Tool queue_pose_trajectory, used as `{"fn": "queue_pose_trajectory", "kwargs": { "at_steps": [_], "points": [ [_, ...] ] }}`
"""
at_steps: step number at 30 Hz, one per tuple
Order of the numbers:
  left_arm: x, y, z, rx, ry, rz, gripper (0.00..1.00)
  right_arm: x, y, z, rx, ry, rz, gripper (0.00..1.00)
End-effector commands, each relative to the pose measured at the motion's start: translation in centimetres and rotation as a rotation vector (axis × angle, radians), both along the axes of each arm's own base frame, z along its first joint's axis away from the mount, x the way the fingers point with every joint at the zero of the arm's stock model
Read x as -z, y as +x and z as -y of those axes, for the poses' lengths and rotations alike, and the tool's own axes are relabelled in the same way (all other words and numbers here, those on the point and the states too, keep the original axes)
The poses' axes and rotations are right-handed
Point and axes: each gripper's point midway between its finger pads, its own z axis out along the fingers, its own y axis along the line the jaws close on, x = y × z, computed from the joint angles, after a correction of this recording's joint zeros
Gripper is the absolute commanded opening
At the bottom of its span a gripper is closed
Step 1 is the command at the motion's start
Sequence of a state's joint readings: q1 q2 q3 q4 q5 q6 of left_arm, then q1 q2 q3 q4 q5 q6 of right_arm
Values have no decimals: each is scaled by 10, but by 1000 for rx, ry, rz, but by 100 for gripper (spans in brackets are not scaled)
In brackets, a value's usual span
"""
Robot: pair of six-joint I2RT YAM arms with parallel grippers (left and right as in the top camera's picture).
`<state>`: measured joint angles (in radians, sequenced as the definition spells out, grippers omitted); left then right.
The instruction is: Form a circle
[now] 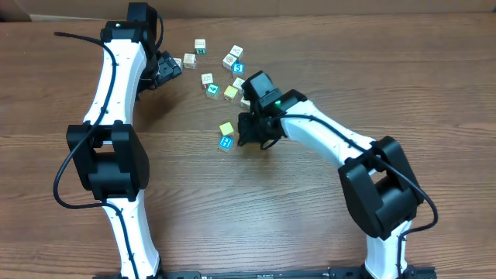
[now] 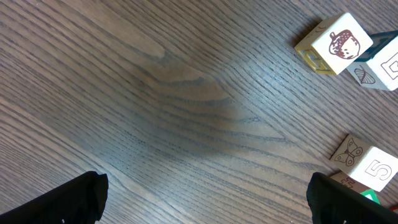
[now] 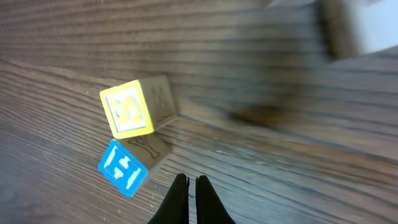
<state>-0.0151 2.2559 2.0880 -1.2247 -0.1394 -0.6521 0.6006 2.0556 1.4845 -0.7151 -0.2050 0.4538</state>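
1. Wooden table [image 1: 325,46] is carrying all the little cubes [image 1: 230,60]. Most of them are lying in a loose bunch near the middle of its far edge, and they are not making a ring.
2. Two are sitting apart from the bunch, closer to the middle of the table: a yellow cube [image 1: 226,128] and a blue cube [image 1: 225,142]. They are sitting right next to each other.
3. The right gripper [image 3: 191,182] is hanging low just beside these two, on the side facing the table's right edge. Its two fingers are pressing tight together and are pinching nothing.
4. The left gripper [image 2: 206,183] is hovering over bare wood at the left end of the bunch. Its jaws are standing wide apart and are holding nothing.
5. Near the left gripper, an acorn cube [image 2: 341,43] is touching another white cube. A number cube [image 2: 373,169] showing a 5 is lying a little way from them.
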Motion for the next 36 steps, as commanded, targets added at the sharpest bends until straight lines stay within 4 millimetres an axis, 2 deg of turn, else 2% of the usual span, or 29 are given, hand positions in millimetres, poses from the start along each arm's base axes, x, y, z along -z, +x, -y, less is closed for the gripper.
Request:
{"fn": "queue_pose_trajectory", "kwargs": {
  "at_steps": [1, 5, 11, 28, 36],
  "points": [
    [-10, 3, -2, -1, 9, 25, 100, 15, -1, -4, 38, -19, -14, 4],
    [-10, 3, -2, -1, 9, 25, 99, 21, 3, -6, 76, -19, -12, 4],
    [-10, 3, -2, -1, 9, 25, 100, 20, 7, -9, 84, -3, 3, 4],
    [-10, 3, -2, -1, 9, 25, 99, 22, -4, -17, 58, 25, -32, 4],
    [-10, 3, -2, -1, 9, 25, 99, 21, -3, -19, 75, 38, -33, 4]
  ]
}}
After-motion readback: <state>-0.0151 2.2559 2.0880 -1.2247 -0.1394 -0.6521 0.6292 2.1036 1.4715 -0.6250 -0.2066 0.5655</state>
